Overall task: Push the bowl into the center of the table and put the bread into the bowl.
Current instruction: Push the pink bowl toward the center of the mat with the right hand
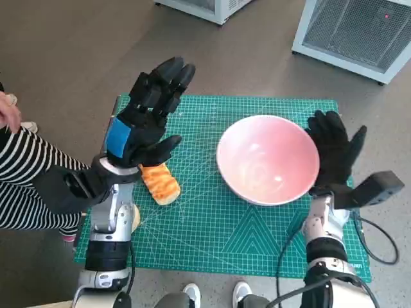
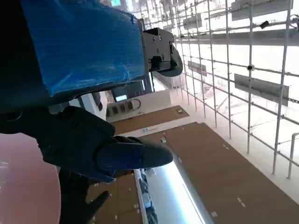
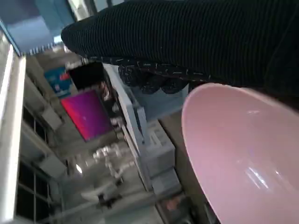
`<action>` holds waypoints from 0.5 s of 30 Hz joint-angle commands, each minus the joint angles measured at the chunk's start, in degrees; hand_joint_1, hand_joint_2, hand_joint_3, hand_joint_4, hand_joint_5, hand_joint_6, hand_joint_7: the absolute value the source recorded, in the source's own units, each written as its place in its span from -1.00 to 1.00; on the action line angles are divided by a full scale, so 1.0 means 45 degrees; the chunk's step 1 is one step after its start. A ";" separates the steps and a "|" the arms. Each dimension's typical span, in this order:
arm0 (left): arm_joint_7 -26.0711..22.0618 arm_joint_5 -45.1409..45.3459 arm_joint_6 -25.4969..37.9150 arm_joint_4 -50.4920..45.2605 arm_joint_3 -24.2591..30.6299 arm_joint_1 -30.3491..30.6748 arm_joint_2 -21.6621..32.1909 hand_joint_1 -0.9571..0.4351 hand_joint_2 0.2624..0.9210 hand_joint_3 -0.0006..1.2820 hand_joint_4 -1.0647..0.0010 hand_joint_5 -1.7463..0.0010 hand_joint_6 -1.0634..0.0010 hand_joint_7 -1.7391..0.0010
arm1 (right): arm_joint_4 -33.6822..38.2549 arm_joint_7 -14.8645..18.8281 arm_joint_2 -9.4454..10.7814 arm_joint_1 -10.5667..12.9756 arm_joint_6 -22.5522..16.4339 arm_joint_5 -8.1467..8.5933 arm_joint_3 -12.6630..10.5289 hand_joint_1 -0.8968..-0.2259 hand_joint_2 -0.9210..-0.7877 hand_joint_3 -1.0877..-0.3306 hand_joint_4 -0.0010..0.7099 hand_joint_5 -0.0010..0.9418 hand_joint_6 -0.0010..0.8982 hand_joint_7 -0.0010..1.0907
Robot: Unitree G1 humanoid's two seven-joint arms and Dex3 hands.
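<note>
A pink bowl (image 1: 268,159) sits on the green cutting mat (image 1: 212,218), a little right of its middle; its pink inside also shows in the right wrist view (image 3: 243,149) and as an edge in the left wrist view (image 2: 23,182). My right hand (image 1: 335,149) is spread flat against the bowl's right side, holding nothing. An orange-brown piece of bread (image 1: 160,183) lies on the mat left of the bowl. My left hand (image 1: 146,115) hovers above the bread, raised, fingers apart and empty.
A person in a striped sleeve (image 1: 26,179) is at the left edge of the table. White appliances (image 1: 353,32) stand on the floor beyond the mat. A black cable (image 1: 379,250) hangs by my right forearm.
</note>
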 commanded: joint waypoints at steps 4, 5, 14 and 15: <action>0.0217 0.0027 -0.0192 -0.0297 0.0100 0.0325 0.0119 -0.53 1.00 -0.52 0.98 0.76 1.00 0.38 | 0.0425 -0.0114 0.0310 -0.0341 0.0577 -0.0201 0.0232 -0.01 -1.00 -0.42 -0.86 -1.00 -0.90 -0.35; 0.0237 0.0034 -0.0196 -0.0301 0.0104 0.0335 0.0129 -0.52 1.00 -0.52 0.98 0.76 1.00 0.38 | 0.0442 -0.0120 0.0331 -0.0374 0.0602 -0.0204 0.0245 -0.01 -1.00 -0.42 -0.87 -1.00 -0.91 -0.35; 0.0446 0.0086 -0.0223 -0.0353 0.0104 0.0467 0.0160 -0.52 1.00 -0.52 0.98 0.78 1.00 0.38 | 0.0645 -0.0468 0.0662 -0.0743 0.1023 -0.0291 0.0311 -0.06 -1.00 -0.39 -0.91 -1.00 -0.93 -0.36; 0.0457 0.0081 -0.0221 -0.0365 0.0101 0.0478 0.0163 -0.52 1.00 -0.52 0.98 0.78 1.00 0.38 | 0.0653 -0.0485 0.0683 -0.0760 0.1051 -0.0292 0.0313 -0.07 -1.00 -0.37 -0.91 -1.00 -0.93 -0.36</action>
